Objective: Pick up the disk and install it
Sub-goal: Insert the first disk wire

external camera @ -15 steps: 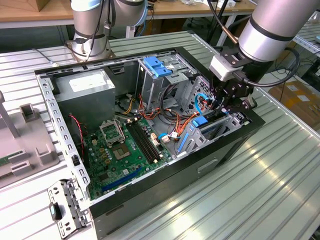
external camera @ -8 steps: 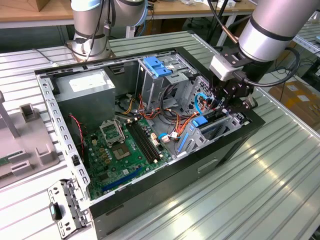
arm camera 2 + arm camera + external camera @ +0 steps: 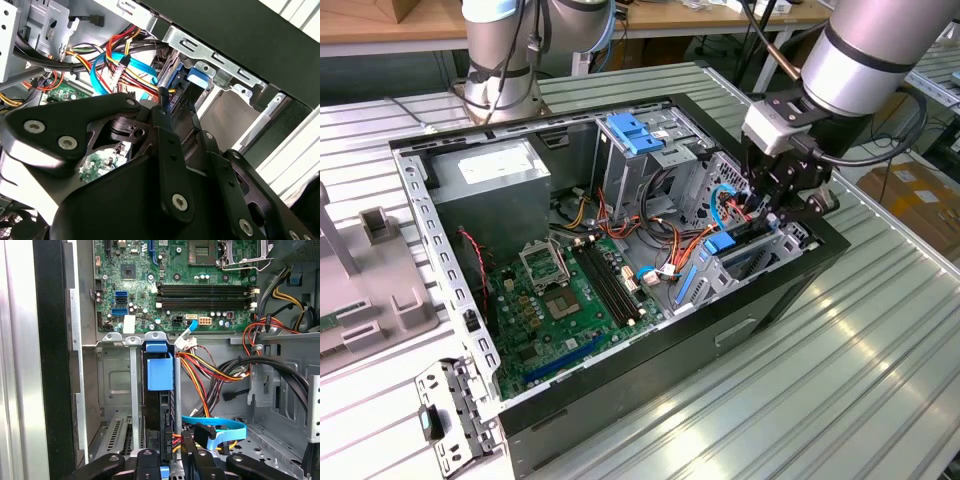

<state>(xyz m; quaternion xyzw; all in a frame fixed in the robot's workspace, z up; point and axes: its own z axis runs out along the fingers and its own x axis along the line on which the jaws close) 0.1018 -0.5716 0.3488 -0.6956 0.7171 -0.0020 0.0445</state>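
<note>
- The gripper [image 3: 772, 205] hangs from the arm [image 3: 865, 45] inside the open computer case [image 3: 790, 290], at the case end on the exterior view's right, over the drive bay [image 3: 740, 262].
- In both wrist views its black fingers [image 3: 147, 465] stand narrowly apart on either side of the edge of the disk [image 3: 167, 415]; they are still part open, not yet pressing its flat faces.
- In the second wrist view the gripper [image 3: 177, 122] tapers to thin tips that meet the disk's [image 3: 180, 97] dark edge beside a blue plastic rail piece [image 3: 197, 77].
- The disk stands on edge in the metal bay [image 3: 125, 390], its long axis running down into the slot, away from the gripper and toward the motherboard [image 3: 170, 285] as the first wrist view shows it. A blue tab [image 3: 160, 372] sits on its far end.
- It seems already most of the way into the bay; how deep I cannot tell.
- Just beside the fingers lies a blue flat data cable [image 3: 220, 432] with a black plug, and a bundle of red, orange and yellow power wires [image 3: 205, 372] sweeps past.
- Farther off in the exterior view are the motherboard [image 3: 560, 300], the grey power supply [image 3: 490, 190] with a white sticker, and a tall cage with a blue cap [image 3: 635, 135].
- The case rests on a ribbed metal table [image 3: 840, 380].
</note>
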